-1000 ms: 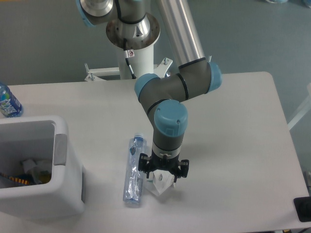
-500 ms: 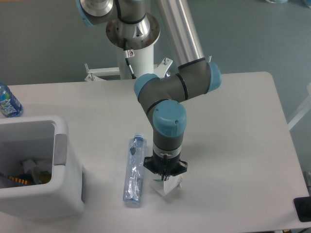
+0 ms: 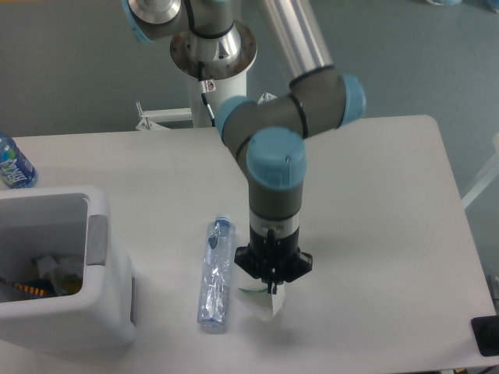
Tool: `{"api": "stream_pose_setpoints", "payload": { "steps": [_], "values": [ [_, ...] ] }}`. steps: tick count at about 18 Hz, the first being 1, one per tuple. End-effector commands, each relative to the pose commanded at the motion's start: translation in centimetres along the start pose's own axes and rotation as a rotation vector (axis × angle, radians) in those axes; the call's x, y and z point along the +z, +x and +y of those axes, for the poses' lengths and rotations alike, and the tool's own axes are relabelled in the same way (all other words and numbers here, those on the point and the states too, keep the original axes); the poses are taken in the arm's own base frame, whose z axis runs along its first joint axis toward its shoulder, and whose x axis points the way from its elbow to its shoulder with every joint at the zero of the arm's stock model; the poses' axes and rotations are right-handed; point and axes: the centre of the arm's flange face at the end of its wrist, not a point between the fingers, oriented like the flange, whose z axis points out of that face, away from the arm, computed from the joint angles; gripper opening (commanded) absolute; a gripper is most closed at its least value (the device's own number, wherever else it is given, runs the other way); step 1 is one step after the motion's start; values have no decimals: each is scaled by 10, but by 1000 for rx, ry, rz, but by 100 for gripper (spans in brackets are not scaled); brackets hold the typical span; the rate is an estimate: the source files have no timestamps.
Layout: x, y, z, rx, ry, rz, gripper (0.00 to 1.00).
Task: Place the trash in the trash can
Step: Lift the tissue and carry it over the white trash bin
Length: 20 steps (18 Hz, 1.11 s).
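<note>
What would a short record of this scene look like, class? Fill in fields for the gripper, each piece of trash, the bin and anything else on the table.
gripper: shut on the paper packet, pointing down
paper packet: white, crumpled, hanging from the gripper
flattened bottle: clear with bluish label, lying on the table left of the gripper, not held
trash can: white, open top, at the table's left edge, some rubbish already inside
water bottle: blue label, intact, far left behind the bin
table: white

The arm reaches down over the desk's front half, wrist vertical, its gripper (image 3: 273,290) pointing straight down (fingers drawn together, pinching the white paper packet (image 3: 267,304)).
</note>
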Motion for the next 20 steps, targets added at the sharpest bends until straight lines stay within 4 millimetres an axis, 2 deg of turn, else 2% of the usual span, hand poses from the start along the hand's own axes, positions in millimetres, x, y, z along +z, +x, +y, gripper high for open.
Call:
{"api": "stream_pose_setpoints", "payload": {
  "steps": [3,7,11,16,20],
  "values": [
    [-54,9,-15,-137,115,76,0],
    [-96,39,-21,-283,172,145,0],
    [-133,104,-26,-289,206,219,0],
    [-138,182,-27,-245,185,296,0],
    [-133,241,-25,-168,157,357,0]
  ]
}}
